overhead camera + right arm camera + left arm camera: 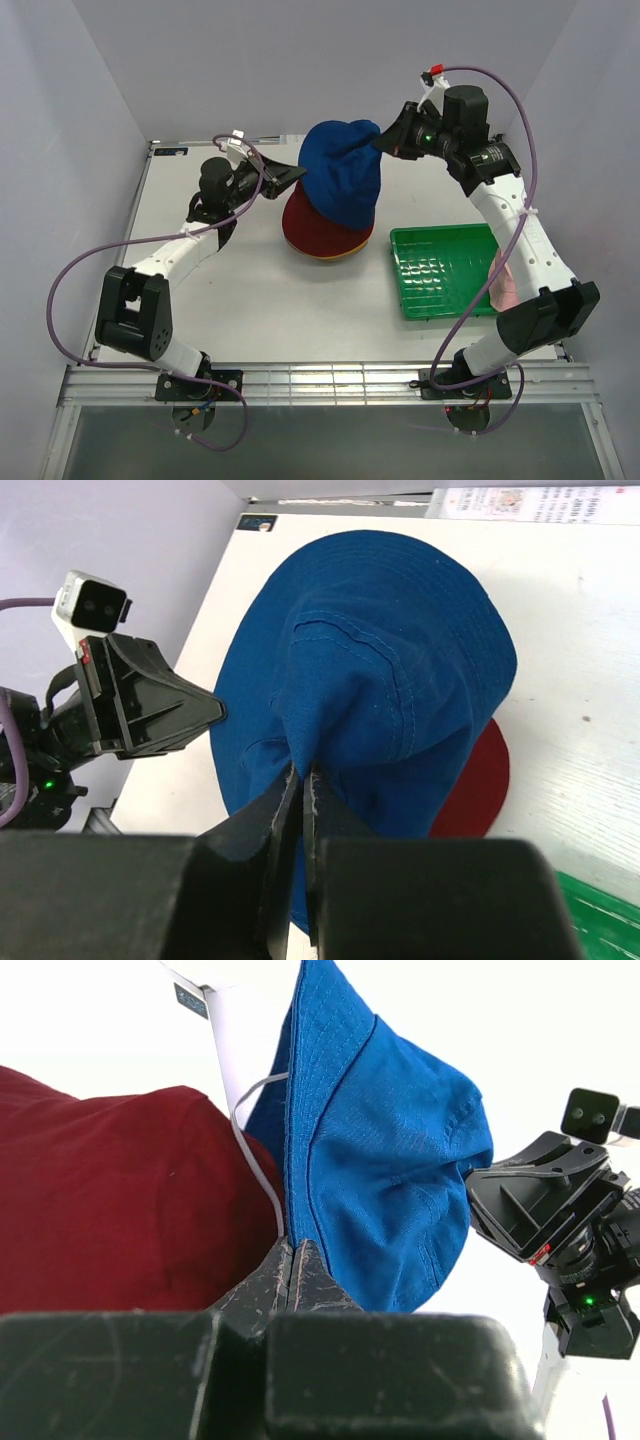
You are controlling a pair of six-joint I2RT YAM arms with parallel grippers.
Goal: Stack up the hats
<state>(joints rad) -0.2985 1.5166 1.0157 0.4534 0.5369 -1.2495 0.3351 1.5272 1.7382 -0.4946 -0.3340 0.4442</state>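
Observation:
A blue hat [342, 172] hangs stretched between both grippers, above a dark red hat [312, 232] that lies on the table. A thin yellow edge [345, 256] shows under the red hat. My left gripper [300, 176] is shut on the blue hat's left brim [380, 1160], jaws together [292, 1252], with a white string beside them. My right gripper [379, 143] is shut on a fold of the blue hat [380, 650], jaws pinched [306, 776]. The red hat also shows in the left wrist view [110, 1200] and the right wrist view [482, 790]. A pink hat [503, 283] lies behind the right arm. No grey hat shows.
A green plastic tray [445, 270] lies right of the hat pile, under the right arm; its corner shows in the right wrist view [600, 915]. White walls close the table at the back and both sides. A metal rail runs along the near edge.

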